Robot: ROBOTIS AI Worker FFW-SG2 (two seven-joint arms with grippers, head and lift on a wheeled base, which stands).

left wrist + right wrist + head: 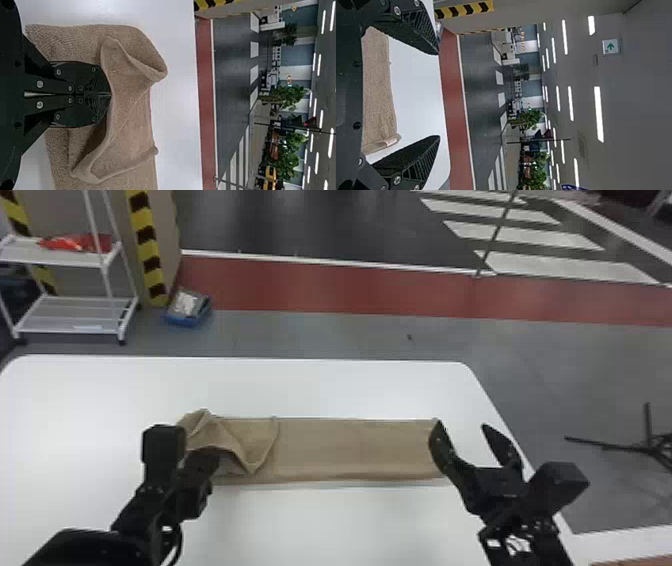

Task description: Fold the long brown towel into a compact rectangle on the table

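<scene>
This looks to me like a big industrial hall, perhaps a workshop or lab: white crossing stripes (565,266) and a red lane (320,285) painted across the floor, black-and-yellow hazard bands (145,234), a wire rack (75,315), rows of strip lights (598,114) overhead, a green arrow sign (610,46).

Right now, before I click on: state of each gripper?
Left gripper: fingers closed on a raised fold of the brown towel.
Right gripper: fingers open, holding nothing, near the towel's right end.
</scene>
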